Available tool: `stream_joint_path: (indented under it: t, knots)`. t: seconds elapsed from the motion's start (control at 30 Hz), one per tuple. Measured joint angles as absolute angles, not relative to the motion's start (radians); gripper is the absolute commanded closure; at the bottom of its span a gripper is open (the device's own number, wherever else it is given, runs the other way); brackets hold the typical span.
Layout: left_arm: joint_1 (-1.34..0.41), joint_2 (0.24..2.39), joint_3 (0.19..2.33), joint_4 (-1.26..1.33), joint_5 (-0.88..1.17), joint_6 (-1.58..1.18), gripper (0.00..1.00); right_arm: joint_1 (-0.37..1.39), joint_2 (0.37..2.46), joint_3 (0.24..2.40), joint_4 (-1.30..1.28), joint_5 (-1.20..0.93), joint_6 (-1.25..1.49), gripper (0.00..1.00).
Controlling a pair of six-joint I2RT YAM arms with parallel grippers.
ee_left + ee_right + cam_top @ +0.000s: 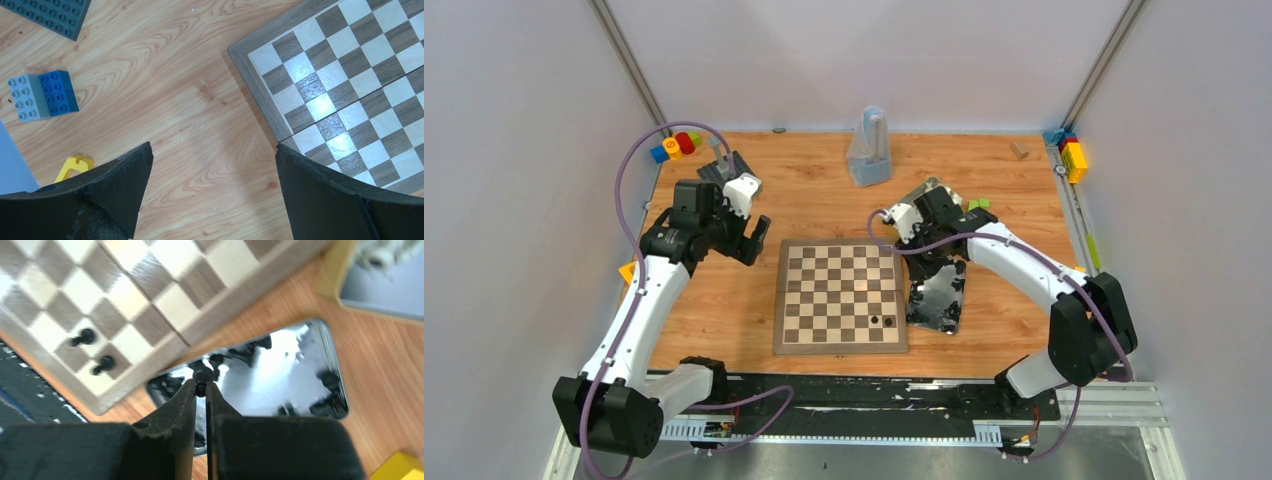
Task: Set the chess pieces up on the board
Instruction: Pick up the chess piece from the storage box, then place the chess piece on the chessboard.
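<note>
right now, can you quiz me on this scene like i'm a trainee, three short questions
1. True or false: the left gripper holds a chess piece.
2. How many glossy black chess pieces stand on the checkered wooden chessboard?
3. The right gripper, over the shiny rectangular metal tin, is: A wide open; B shut on a small black piece; C shut on nothing.
Key: 1 false, it is open and empty; 2 two; 3 B.
</note>
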State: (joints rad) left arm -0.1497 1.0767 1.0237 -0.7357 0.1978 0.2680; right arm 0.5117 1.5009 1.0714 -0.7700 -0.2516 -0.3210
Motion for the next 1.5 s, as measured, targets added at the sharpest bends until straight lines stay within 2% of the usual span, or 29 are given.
stream_joint_path:
  t: [0.33, 0.53, 1.33, 1.5]
  knots:
    - [-0.134, 1.081, 1.024, -0.736, 0.18, 0.257, 0.0, 0.814, 1.552, 1.19, -0.8, -0.266, -0.345, 0.99]
    - [-0.105, 1.083, 1.024, -0.736, 0.174, 0.249, 0.0, 0.908, 1.653, 1.234, -0.817, -0.272, -0.355, 0.98]
    - [-0.097, 1.082, 1.024, -0.736, 0.182, 0.249, 0.0, 0.974, 1.757, 1.26, -0.824, -0.271, -0.365, 0.96]
    - [-0.097, 1.079, 1.024, -0.736, 0.182, 0.249, 0.0, 0.975, 1.764, 1.265, -0.822, -0.271, -0.365, 0.92]
